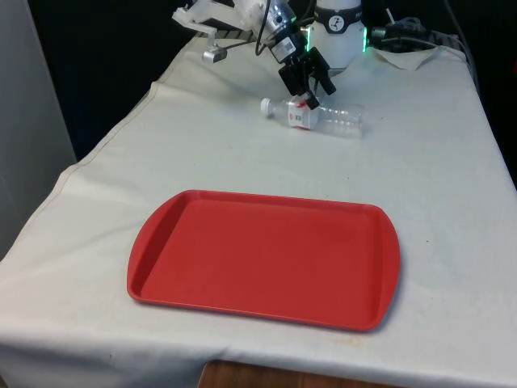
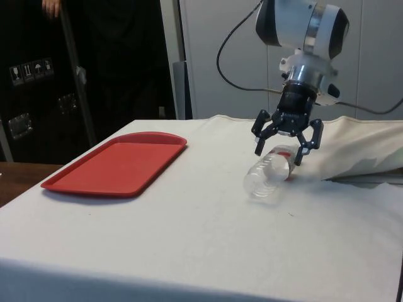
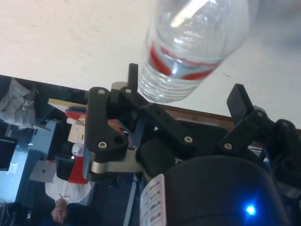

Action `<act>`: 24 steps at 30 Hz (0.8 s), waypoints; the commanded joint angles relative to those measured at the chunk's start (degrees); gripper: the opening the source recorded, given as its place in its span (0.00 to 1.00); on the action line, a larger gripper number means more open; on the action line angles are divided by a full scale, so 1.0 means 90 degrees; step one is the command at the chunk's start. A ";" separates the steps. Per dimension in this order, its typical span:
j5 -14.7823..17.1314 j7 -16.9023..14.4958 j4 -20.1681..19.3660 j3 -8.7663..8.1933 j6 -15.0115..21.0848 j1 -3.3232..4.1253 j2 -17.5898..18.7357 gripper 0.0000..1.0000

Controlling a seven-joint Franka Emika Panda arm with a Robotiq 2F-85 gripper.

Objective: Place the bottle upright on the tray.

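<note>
Red moulded plastic, shallow with a raised rim and rounded corners, the tray (image 1: 262,259) serves as our landmark. Well beyond it, we find the clear ribbed bottle (image 1: 323,117) lying on its side on the cloth. The gripper (image 2: 286,141) straddles it, fingers apart. We judge the smooth cylinder may roll or squirm under uneven closure.
</note>
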 commanded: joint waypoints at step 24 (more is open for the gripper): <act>-0.0006 -0.1203 0.0509 -0.1095 -0.1006 -0.0121 0.0853 1.00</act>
